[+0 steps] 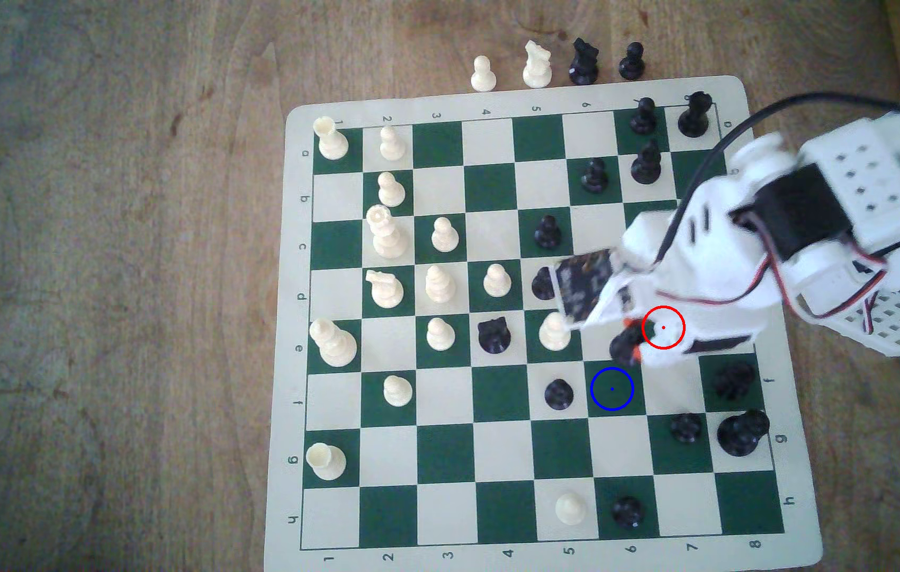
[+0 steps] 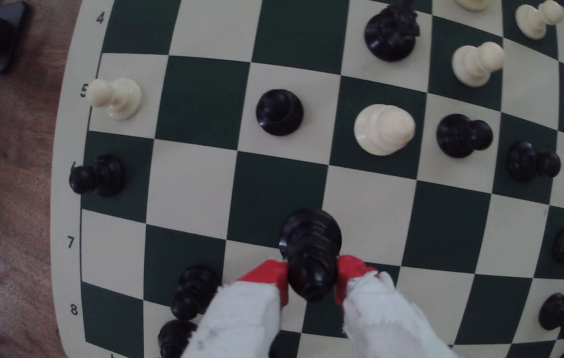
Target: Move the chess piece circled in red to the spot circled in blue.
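the claw [image 2: 311, 278] is gripping the black chess piece [image 2: 310, 254] between its red tips, holding it over the squares just beside the blue-ringed green square [image 1: 611, 389]. it is worth carrying the piece level and lowering it straight onto the blue dot, keeping clear of the black pawn [image 1: 558, 394] just beside that square.

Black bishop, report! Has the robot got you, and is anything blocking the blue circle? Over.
Pincer shut on the black bishop, red fingertips either side. Bishop between red ring and blue-ringed square. That square bare; another black piece stands next door.
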Controlling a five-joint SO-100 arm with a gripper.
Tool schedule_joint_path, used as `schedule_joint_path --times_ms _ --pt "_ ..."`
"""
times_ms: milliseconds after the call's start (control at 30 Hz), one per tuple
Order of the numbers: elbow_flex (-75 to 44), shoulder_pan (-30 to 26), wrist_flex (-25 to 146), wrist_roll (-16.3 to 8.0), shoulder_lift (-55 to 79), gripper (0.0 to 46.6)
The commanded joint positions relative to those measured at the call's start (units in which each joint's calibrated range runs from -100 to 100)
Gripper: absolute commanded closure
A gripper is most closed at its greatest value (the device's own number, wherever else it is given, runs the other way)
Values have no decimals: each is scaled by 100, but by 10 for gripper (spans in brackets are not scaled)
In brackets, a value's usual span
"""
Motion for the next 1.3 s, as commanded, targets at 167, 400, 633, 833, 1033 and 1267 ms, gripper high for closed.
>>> schedule_joint_path --times_ms 167,400,633,833,1033,1267 --pt "-967 -349 -576 0 1190 462" --pt "-1030 -341 -609 24 1564 462" --pt "-1040 -380 -650 20 1776 460" --pt "-1130 -404 -674 5 1869 460" --pt "-1157 -419 -732 5 1920 458" --pt "-1157 -404 -732 20 2005 455"
